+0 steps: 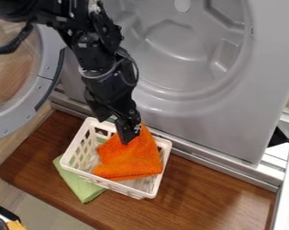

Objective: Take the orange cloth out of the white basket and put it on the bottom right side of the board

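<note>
The black gripper hangs down over the white basket, its tip against the upper part of the orange cloth. The cloth lies folded and bunched inside the basket, with its upper edge rising beside the gripper. Part of the cloth's top is hidden behind the gripper. The basket stands on the brown wooden board, left of its middle.
A green cloth lies on the board, partly under the basket's left side. Behind the board stands a grey machine with a round opening. Its open round door is at the left. A white metal rail runs along the right.
</note>
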### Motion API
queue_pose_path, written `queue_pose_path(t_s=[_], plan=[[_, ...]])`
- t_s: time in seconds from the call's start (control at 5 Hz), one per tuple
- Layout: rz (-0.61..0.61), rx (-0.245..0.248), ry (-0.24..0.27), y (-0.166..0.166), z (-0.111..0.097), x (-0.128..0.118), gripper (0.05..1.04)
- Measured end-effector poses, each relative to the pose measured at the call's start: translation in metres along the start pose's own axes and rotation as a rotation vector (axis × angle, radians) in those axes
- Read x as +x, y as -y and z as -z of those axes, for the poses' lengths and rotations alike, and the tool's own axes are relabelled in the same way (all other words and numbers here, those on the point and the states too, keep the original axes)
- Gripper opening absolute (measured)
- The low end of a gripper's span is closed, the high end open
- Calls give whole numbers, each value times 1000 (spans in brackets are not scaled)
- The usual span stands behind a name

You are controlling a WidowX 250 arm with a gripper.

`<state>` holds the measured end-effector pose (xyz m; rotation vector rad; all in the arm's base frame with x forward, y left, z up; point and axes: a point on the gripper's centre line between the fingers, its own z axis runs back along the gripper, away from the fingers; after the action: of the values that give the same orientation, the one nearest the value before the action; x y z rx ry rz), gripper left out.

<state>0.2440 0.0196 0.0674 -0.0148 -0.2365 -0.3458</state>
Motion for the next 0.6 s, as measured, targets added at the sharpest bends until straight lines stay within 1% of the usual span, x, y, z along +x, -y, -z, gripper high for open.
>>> queue_pose_path(t_s=[0.2, 0.4, 0.6], plan=[[-2, -10, -19, 1, 5, -3, 1001], [0, -25, -40, 2, 19, -4, 1001], [21, 5, -49, 3, 32, 0, 1001]])
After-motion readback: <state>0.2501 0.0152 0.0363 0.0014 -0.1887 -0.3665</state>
